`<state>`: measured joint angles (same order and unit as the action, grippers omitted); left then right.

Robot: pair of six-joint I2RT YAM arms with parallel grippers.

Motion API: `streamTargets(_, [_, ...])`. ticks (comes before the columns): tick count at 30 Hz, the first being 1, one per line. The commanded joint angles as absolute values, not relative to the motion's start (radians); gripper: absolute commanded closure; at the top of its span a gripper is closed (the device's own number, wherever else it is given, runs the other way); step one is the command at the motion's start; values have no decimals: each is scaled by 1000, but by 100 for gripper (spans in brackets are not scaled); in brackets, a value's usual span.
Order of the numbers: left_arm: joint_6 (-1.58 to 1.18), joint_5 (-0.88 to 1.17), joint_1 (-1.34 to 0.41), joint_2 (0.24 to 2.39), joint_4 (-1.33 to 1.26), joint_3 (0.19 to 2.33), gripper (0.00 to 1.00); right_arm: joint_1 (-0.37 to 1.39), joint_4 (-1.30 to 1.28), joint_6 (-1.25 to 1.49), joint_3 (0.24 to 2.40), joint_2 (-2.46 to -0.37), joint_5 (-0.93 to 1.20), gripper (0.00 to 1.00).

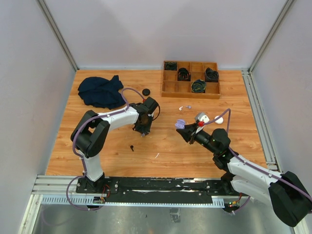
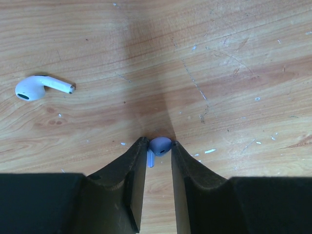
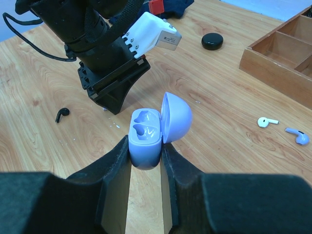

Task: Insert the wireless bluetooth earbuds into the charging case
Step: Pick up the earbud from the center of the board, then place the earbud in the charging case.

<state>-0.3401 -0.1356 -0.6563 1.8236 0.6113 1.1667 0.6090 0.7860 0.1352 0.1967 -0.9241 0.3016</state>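
Wooden table (image 1: 161,146), plain white walls around it. The left gripper (image 2: 159,141) is right down at the wood, jaws pinched on a purple earbud (image 2: 160,145) whose head pokes out between the tips. A white earbud (image 2: 36,87) lies well off to one side. The right gripper (image 3: 145,146) is clamped on the purple charging case (image 3: 145,134), with its lid (image 3: 176,117) flipped open. A black earbud (image 3: 61,114) sits on the wood near the left arm. Further back there's a divided wooden tray (image 1: 190,95) and a dark cloth (image 1: 100,91).
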Motion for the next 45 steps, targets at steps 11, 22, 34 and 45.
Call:
streamTargets(11, [-355,-129,-655,1642,545,1125,74,630,867,111,193,-911,331,99])
streamTargets(22, [-360,-274,-771,1381,412,1137,74,660,876,21,236,-889,340,99])
streamTargets(34, [-332,-86,-825,1092,41,950,74,667,939,8,289,-918,394,98])
streamTargets(45, [-329,9,-872,1045,-210,850,75,669,1052,10,324,-983,431,98])
